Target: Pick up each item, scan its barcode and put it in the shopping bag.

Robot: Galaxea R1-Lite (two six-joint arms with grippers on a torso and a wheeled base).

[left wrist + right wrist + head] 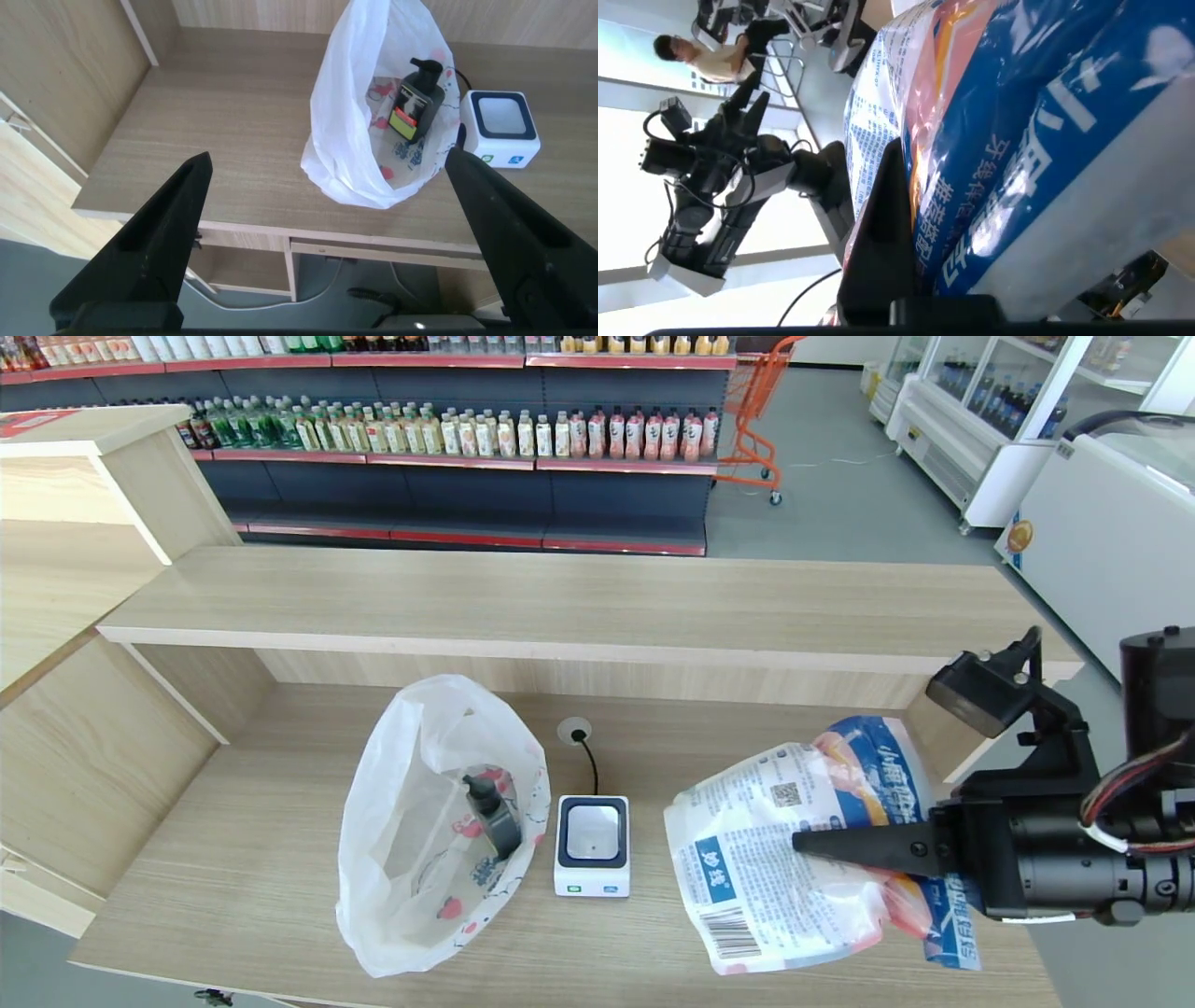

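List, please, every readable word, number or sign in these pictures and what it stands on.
Blue-and-white plastic food pouch: barcode and square code, digits too small; large characters creased and partly covered.
Black pump bottle in the white plastic shopping bag: label too blurred.
Shelf bottles: labels too small.

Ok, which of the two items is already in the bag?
The dark pump bottle: it sits inside the white shopping bag. The blue-and-white packet is outside it, gripped by the right claw.

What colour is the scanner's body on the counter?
The scanner is white, with a dark frame around its top window; the head view shows it best.
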